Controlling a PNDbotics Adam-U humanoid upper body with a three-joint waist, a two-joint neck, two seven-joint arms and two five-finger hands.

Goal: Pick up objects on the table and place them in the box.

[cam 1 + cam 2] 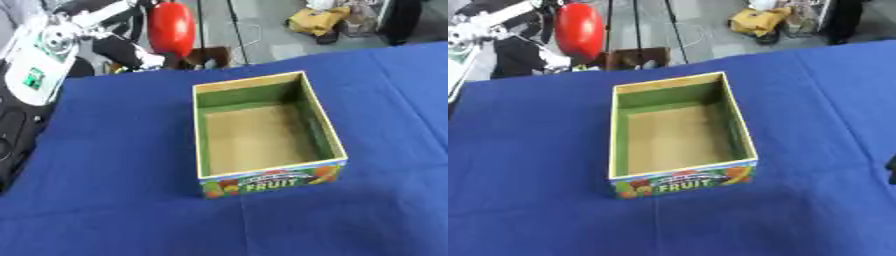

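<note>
Box (pixel 262 182): open-topped rectangular carton, standing upright on the blue table (pixel 114 200), near its middle.
Box walls: green inside, pale rims; near outer face printed with coloured fruit and the word "FRUIT".
Box floor: plain tan cardboard, nothing lying in it.
Red object (pixel 171 27): glossy, elongated, pointing downward, up in the air beyond the table's far left edge, well apart from the box.

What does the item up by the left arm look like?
Take the blue table with the open fruit box at its centre. Beyond its far left edge, by the left arm, hangs a glossy red object, oval and upright. Nothing else among the black and silver parts is red.
</note>
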